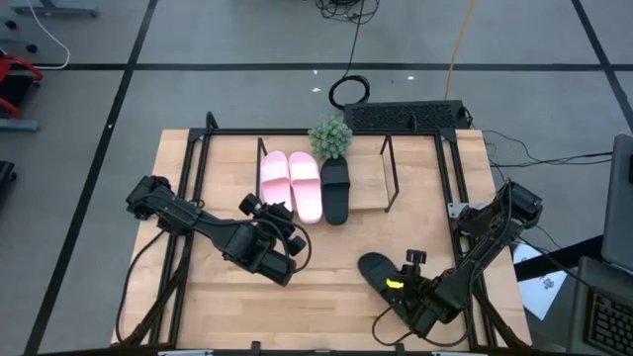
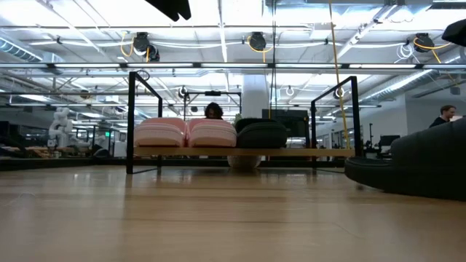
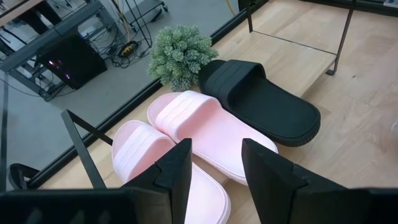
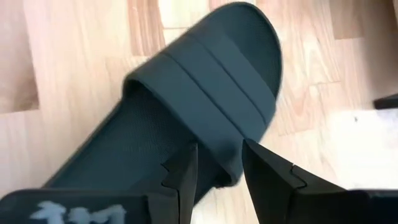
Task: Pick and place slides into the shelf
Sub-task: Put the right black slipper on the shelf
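Three of the four slides already sit side by side on the low shelf with the light wooden board (image 1: 371,183): the two pale pink wide-strap slides (image 1: 291,184) and one matte black slide (image 1: 335,189). The second matte black slide (image 1: 381,274) lies on the wooden desk (image 1: 326,287), with the right pincer (image 4: 219,171) open astride its edge. The left pincer (image 3: 216,163) hangs near the shelf, fingers apart and empty.

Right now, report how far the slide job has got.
Done: both pink slides and one black slide sit side by side on the shelf. In hand: the right pincer is at the last black slide on the tabletop, fingers astride its edge. Left: lift and shelve it beside its mate. The left pincer waits open.
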`<state>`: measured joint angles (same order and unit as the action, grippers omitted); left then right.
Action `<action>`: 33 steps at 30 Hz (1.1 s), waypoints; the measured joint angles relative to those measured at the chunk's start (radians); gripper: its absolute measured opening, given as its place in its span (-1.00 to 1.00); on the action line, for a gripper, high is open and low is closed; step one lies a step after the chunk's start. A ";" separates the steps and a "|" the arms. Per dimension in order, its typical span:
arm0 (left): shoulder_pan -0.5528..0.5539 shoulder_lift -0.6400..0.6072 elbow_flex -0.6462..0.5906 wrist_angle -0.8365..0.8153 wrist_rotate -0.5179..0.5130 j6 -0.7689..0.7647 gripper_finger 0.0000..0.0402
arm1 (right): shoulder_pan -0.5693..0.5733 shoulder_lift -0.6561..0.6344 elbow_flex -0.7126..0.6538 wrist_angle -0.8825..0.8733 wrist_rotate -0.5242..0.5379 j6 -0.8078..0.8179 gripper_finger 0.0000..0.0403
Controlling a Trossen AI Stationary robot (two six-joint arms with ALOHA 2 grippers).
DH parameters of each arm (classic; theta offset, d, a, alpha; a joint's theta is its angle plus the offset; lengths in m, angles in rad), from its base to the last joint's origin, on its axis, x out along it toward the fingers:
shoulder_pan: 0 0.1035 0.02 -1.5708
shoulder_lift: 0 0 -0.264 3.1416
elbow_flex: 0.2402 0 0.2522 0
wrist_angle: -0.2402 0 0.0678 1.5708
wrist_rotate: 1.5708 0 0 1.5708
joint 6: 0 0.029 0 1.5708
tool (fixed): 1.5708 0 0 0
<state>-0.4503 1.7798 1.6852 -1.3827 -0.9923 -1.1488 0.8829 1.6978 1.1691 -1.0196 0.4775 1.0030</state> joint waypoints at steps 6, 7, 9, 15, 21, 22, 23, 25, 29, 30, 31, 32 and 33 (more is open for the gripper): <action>0.000 0.000 0.000 0.000 0.005 0.000 -0.28 | 0.001 -0.004 -0.067 0.073 0.006 -0.013 -0.42; 0.000 0.000 0.000 0.000 0.005 0.000 -0.28 | 0.001 -0.004 -0.077 0.079 0.008 -0.014 -0.42; 0.000 0.000 0.000 0.000 0.005 -0.003 -0.28 | 0.002 -0.004 -0.089 0.080 0.014 -0.014 -0.42; 0.000 0.000 0.000 0.001 0.006 -0.006 -0.28 | 0.002 -0.003 -0.090 0.086 0.072 -0.061 -0.42; 0.000 0.000 0.000 0.001 0.006 -0.008 -0.28 | -0.008 0.001 -0.095 0.069 0.102 -0.073 -0.42; 0.000 0.000 0.000 0.001 0.006 -0.008 -0.28 | -0.011 0.001 -0.095 0.070 0.102 -0.073 -0.42; 0.000 0.000 0.000 0.001 0.006 -0.008 -0.28 | -0.013 0.001 -0.095 0.072 0.102 -0.073 -0.42; 0.000 0.000 0.000 0.001 0.006 -0.008 -0.28 | -0.015 0.001 -0.095 0.070 0.104 -0.075 -0.42; 0.000 0.000 0.000 0.001 0.006 -0.008 -0.28 | -0.015 0.001 -0.095 0.071 0.142 -0.081 -0.42; 0.000 0.000 0.000 0.001 0.007 -0.008 -0.28 | -0.014 0.001 -0.095 0.072 0.152 -0.081 -0.42; 0.000 0.000 0.000 0.001 0.007 -0.008 -0.28 | -0.014 0.001 -0.095 0.073 0.156 -0.084 -0.42; 0.000 0.000 0.000 0.001 0.007 -0.008 -0.28 | -0.014 0.001 -0.095 0.073 0.156 -0.085 -0.42; 0.000 0.000 0.000 0.001 0.007 -0.008 -0.28 | -0.016 0.001 -0.095 0.073 0.156 -0.088 -0.43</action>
<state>-0.4503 1.7798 1.6852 -1.3819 -0.9855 -1.1568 0.8670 1.6985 1.0740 -0.9465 0.6338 0.9151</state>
